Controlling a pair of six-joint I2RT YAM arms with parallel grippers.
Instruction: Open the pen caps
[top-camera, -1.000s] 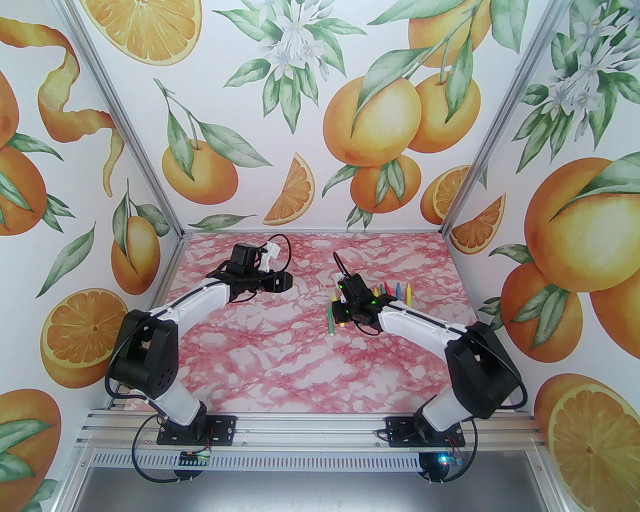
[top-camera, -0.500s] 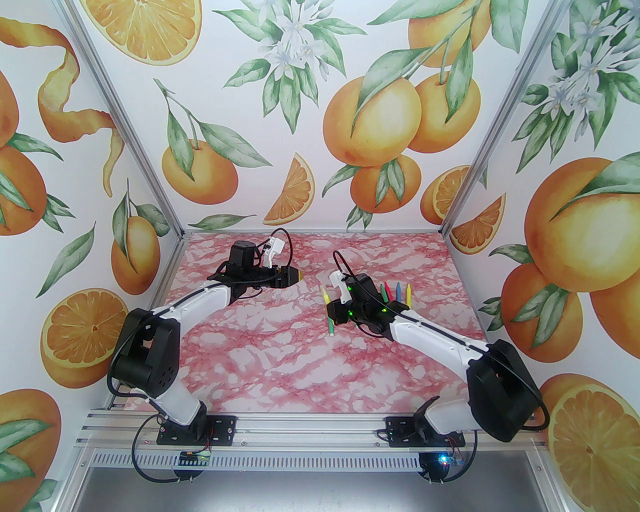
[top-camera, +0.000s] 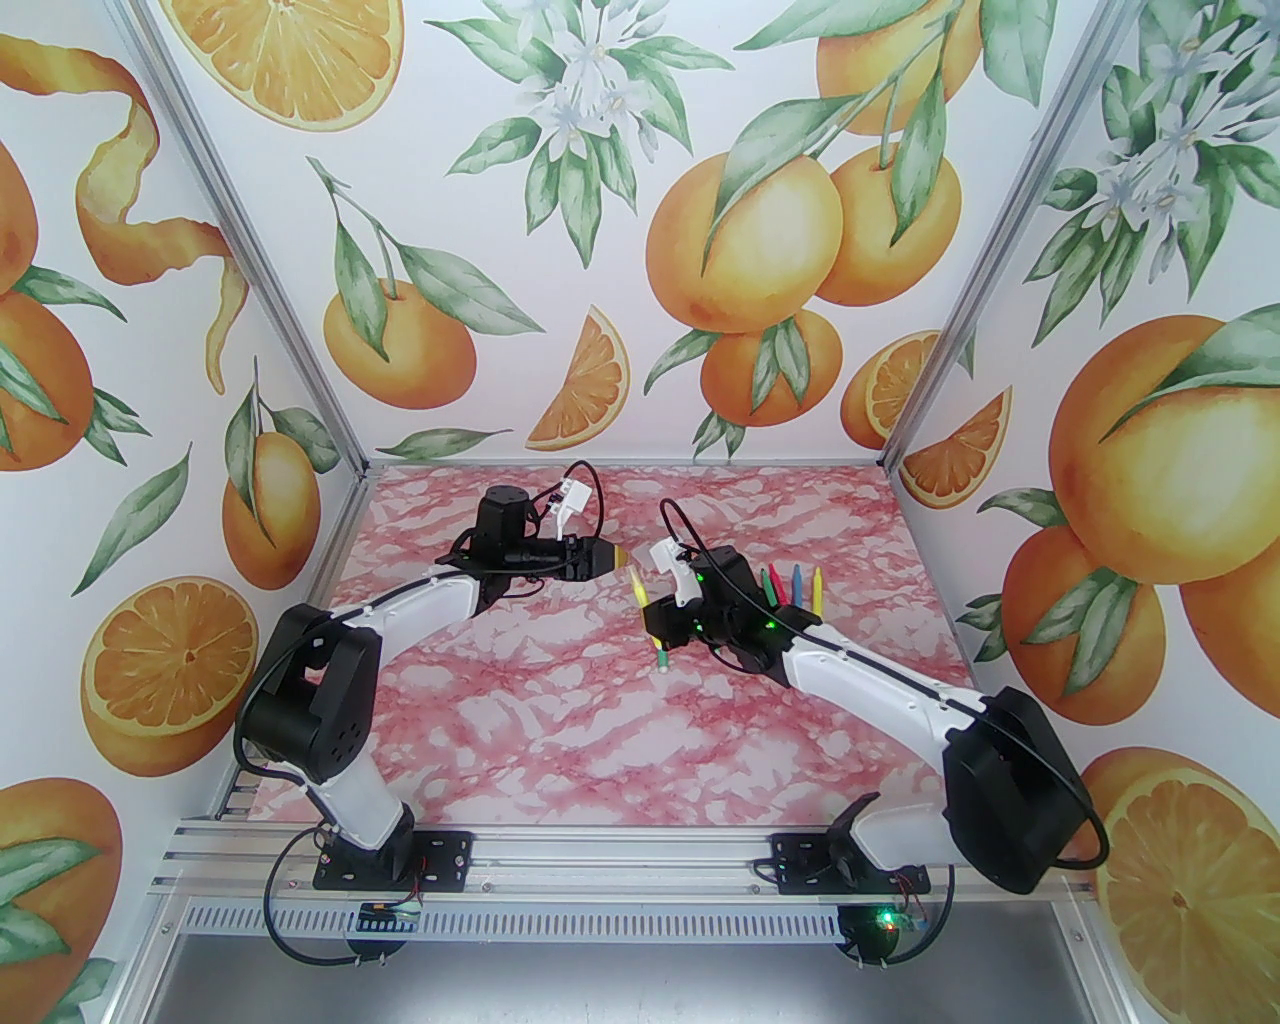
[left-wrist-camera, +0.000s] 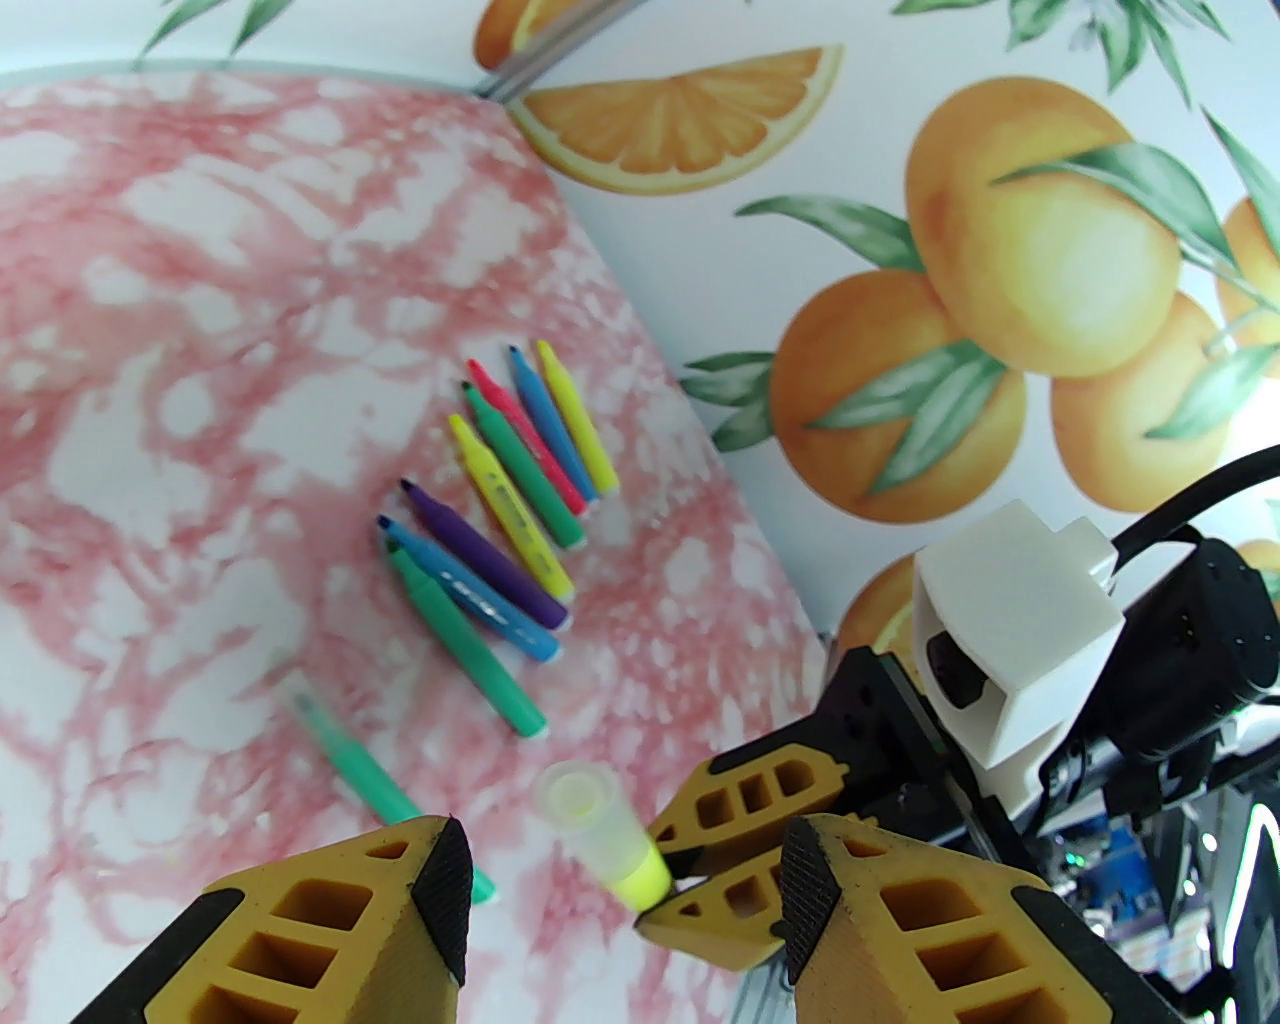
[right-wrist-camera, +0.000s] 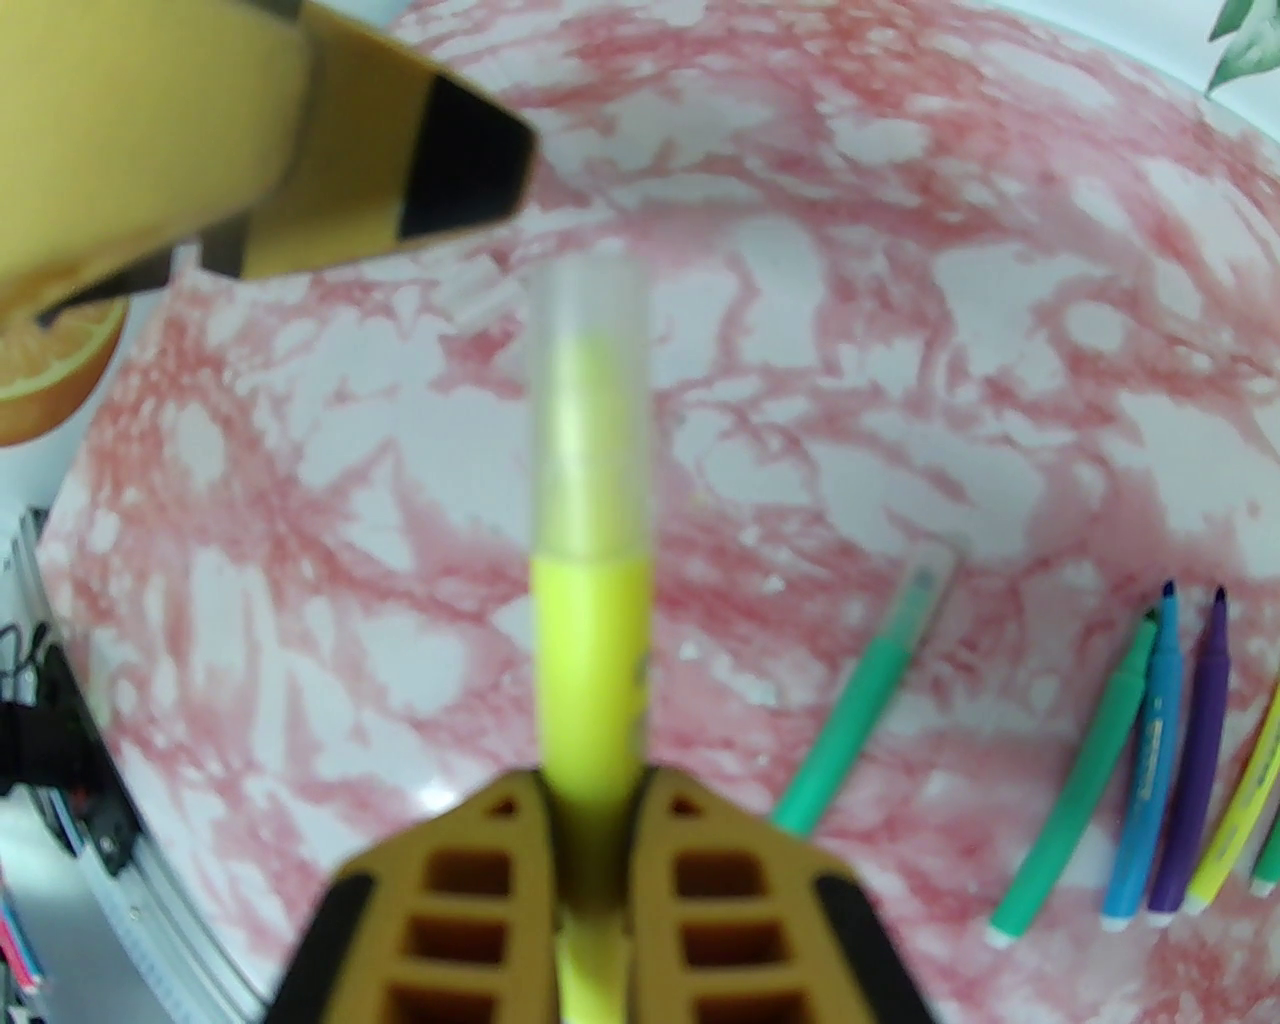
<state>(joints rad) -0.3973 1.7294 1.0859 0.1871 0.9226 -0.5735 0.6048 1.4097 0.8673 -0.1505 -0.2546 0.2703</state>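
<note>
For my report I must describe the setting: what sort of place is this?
Probably a robot test booth: orange-print wall panels on an aluminium frame, a marble-print table, two bolted arms.

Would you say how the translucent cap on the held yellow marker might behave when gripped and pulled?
The cap on the yellow marker looks smooth and round, so it may slip in a grip. Small and hollow, it is probably light yet stiff. Freed, it would likely roll.
</note>
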